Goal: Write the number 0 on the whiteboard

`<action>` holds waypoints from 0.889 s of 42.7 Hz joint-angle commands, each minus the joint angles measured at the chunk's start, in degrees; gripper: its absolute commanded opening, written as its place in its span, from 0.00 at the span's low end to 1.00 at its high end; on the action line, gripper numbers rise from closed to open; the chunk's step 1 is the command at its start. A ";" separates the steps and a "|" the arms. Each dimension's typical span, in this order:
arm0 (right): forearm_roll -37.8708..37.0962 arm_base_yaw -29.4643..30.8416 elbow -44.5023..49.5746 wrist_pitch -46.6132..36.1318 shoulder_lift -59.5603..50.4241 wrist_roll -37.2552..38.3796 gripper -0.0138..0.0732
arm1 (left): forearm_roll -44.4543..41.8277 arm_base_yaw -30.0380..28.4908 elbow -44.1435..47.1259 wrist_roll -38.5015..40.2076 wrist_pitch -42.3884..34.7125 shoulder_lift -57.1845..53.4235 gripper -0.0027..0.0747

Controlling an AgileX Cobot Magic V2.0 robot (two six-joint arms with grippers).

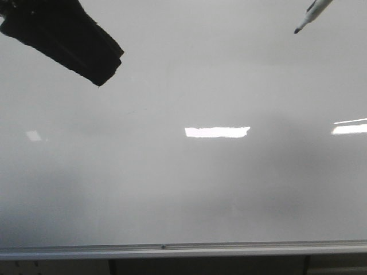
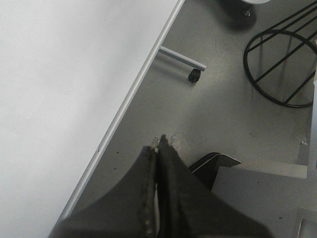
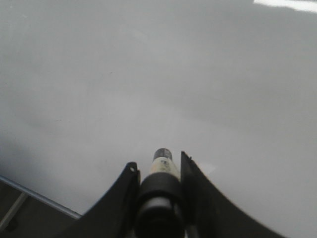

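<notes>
A marker [image 3: 161, 171] is pinched in the right hand [image 3: 159, 173], off the whiteboard [image 1: 183, 189] ahead. No 0 is drawn yet; its tip must be brought into contact. The left hand [image 2: 157, 148] is pressed together, empty.

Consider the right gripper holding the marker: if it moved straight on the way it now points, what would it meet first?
Probably the whiteboard. The right gripper holds a marker aimed at its bare surface, so the tip would touch first; the gap is unclear.
</notes>
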State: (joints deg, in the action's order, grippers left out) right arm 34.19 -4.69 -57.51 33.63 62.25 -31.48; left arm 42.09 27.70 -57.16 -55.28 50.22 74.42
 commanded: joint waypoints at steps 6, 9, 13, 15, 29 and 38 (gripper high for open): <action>-9.07 0.32 -14.52 6.54 10.38 9.90 0.09 | 2.51 0.50 -1.88 -0.15 -1.91 -1.70 0.01; -13.07 0.32 -18.21 8.44 13.16 13.17 0.09 | 2.51 0.50 -1.88 -0.15 -2.04 -1.70 0.01; -15.29 0.32 -22.15 9.81 15.68 14.11 0.09 | 2.51 0.50 -1.88 -0.15 -2.27 -1.70 0.01; -15.33 0.32 -23.91 10.59 16.77 14.11 0.09 | 2.51 0.50 -1.88 -0.15 -2.38 -1.70 0.01; -15.33 0.32 -31.77 10.62 21.92 14.16 0.09 | 2.51 0.50 -1.88 -0.15 -3.75 -1.70 0.01; -15.33 0.32 -33.19 9.67 23.67 14.16 0.09 | 2.51 0.50 -1.88 -0.15 -3.89 -1.70 0.01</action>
State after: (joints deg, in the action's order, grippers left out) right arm 18.31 -4.69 -88.43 47.07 87.83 -17.31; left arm 42.09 27.70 -57.16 -55.28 48.08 74.42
